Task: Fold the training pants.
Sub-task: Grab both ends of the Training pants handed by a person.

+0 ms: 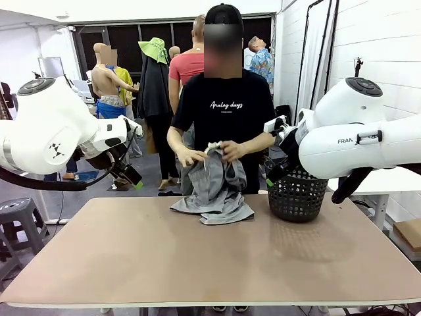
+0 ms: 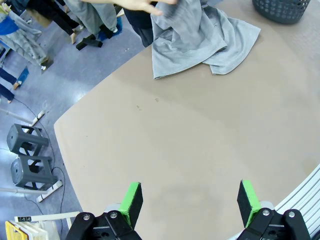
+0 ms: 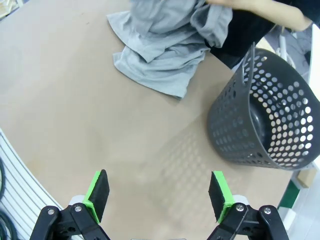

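Front view: found the light grey soft jersey training pants [image 1: 214, 191] bunched at the tan bench's [image 1: 197, 263] far edge in the person's hands [image 1: 191, 157], noted left claw [image 2: 190, 187] and right claw [image 3: 159, 176] gaping empty, judged waiting for a flat spread wisest.

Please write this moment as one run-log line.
training pants: bunched, held by person's hands; left gripper: open, empty; right gripper: open, empty

**Jaws apart, pants bunched**

Your right gripper [image 3: 159, 197] is hovering with jaws apart over the table [image 3: 75, 125]. The training pants [image 3: 160, 55] are lying bunched beyond it, with a person's hand [image 3: 235, 4] holding their top. The black mesh basket [image 3: 240, 125] is standing just beside them.
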